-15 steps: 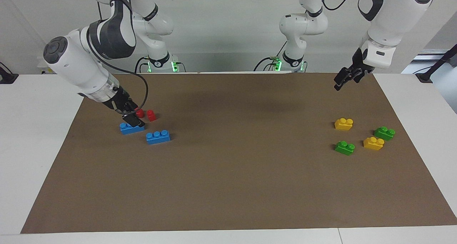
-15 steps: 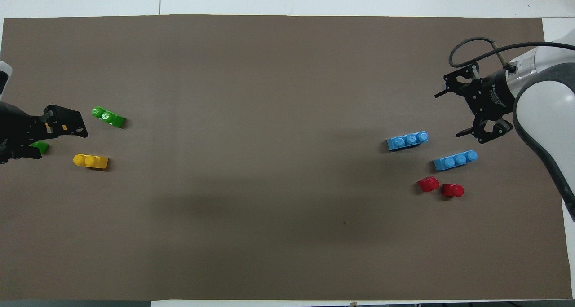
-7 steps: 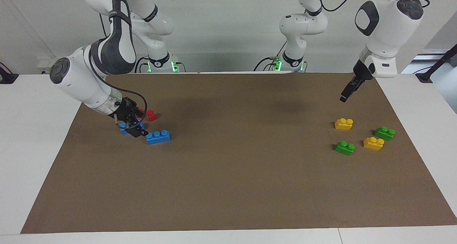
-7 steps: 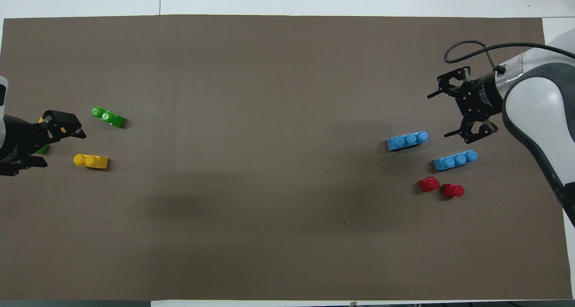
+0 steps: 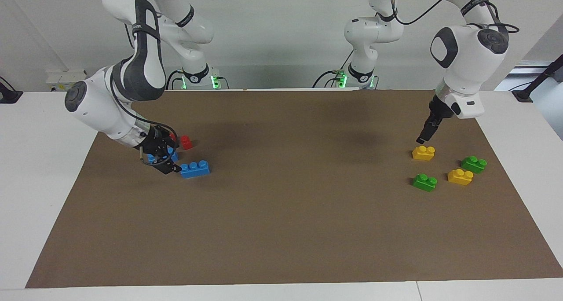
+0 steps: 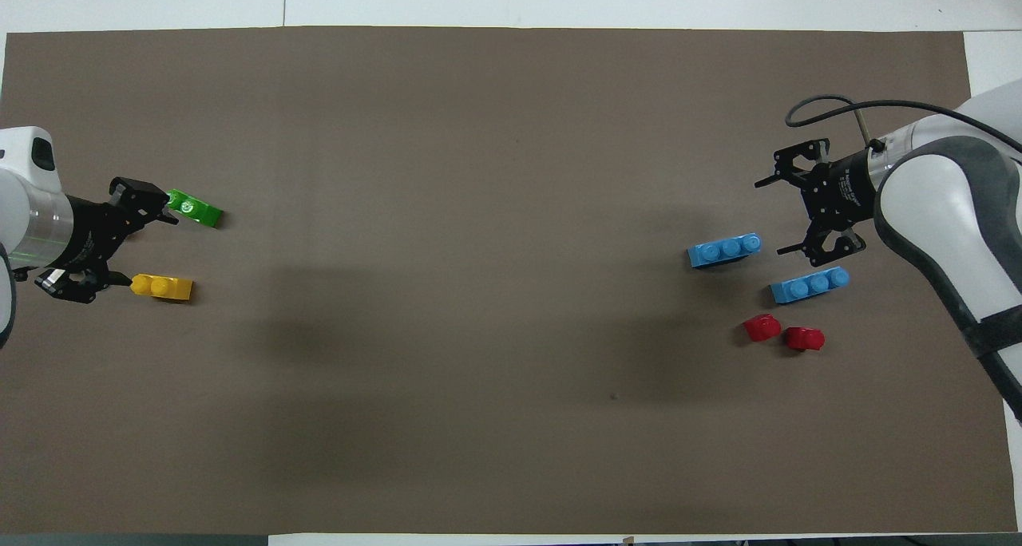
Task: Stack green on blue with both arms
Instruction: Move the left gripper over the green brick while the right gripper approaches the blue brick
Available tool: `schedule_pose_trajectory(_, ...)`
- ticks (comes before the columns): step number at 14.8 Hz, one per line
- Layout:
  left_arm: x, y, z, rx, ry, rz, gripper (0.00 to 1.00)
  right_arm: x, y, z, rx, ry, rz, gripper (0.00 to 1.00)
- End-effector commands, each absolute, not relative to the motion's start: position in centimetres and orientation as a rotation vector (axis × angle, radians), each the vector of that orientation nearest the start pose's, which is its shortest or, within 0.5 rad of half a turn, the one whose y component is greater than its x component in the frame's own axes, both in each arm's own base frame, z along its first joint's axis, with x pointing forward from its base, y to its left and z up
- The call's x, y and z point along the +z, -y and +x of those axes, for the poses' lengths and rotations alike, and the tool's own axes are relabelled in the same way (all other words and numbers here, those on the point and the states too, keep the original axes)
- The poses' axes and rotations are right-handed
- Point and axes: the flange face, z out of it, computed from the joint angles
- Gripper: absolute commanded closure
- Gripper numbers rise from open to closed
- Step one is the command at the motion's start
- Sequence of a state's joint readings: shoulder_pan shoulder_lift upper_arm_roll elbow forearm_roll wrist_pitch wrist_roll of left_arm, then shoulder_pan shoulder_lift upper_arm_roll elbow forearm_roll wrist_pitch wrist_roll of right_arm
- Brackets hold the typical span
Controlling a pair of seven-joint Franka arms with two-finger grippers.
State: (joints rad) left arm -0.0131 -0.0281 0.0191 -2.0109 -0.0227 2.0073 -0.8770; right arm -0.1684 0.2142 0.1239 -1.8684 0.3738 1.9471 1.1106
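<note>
Green: two bricks lie at centre right of the facing view, among two yellow bricks; neither lifted.
Blue: two bricks at centre left, one free, one partly hidden by the right arm.
Progress: nothing stacked or grasped; pick-up, meeting and pressing together all remain.
Left jaws: wide, empty, over the yellow brick nearest the robots.
Right jaws: wide, empty, high over the hidden blue brick; no contact.
Table: brown mat, two red bricks beside the blue.
</note>
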Motion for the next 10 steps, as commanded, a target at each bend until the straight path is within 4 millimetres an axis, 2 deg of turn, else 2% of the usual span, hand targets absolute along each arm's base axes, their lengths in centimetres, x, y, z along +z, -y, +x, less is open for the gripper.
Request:
schedule_pose_trajectory(1, 44.2, -1.5, 56.5, -0.028, 1.513, -2.804, 0.0, 37.7, 1.6, 58.9, 0.441, -1.746, -2.246, 0.01)
schedule_pose_trajectory(5, 41.4, -2.9, 57.9, -0.039, 1.603, -2.756, 0.0, 36.0, 2.0, 59.0, 0.415, -1.664, -2.299, 0.01)
schedule_pose_trajectory(8, 39.6, -3.5, 59.6, -0.05, 1.731, -2.683, 0.0, 35.1, 2.0, 59.2, 0.41, -1.665, -2.299, 0.01)
schedule_pose_trajectory(10, 38.9, -4.7, 60.2, -0.037, 1.761, -2.659, 0.0, 34.5, 2.0, 59.3, 0.416, -1.67, -2.296, 0.01)
